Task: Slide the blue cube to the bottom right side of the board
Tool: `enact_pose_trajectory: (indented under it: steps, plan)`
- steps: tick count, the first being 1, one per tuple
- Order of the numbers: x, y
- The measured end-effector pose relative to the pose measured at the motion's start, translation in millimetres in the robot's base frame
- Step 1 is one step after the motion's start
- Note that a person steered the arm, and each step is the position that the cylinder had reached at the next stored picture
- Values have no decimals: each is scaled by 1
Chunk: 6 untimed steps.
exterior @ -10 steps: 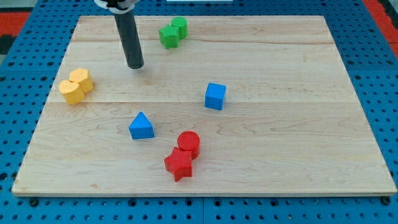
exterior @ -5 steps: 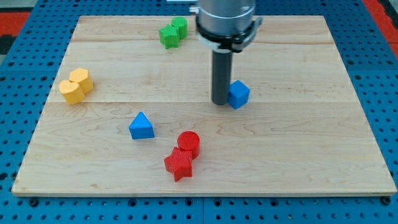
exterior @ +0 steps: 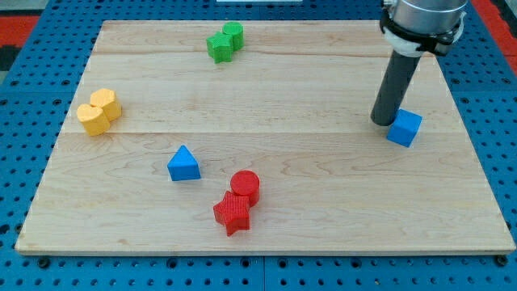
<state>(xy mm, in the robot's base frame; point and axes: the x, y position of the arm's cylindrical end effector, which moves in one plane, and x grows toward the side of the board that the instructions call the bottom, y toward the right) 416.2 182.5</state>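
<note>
And here the rod is standing over at the view's right of the wooden board, my tip pressing right up against the upper-left face of the blue cube, touching it or as near as makes no difference. The arm is carrying no gripper, only this straight dark rod, so there is nothing on it standing apart or closing on anything. The blue cube is sitting on the board's right-hand part, about halfway between the view's top and bottom, turned slightly on the diagonal. Counting blues, that is two: the cube, and a blue triangular block lying well apart from the cube toward the view's left and a little lower. Two reds are sitting touching each other, a red cylinder and just below it a red star-shaped block, both lower than the cube and well to its left. Two green blocks are huddling together far up-left of the cube near the board's top edge, shapes hard to make out. Two yellow blocks are resting side by side, farthest from the cube of all, out by the board's left edge.
</note>
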Motion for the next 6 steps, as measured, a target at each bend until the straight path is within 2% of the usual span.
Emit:
enact_pose_trajectory:
  steps: [1,3,6]
  plan:
    - [-14,31]
    - [20,37]
    - [116,25]
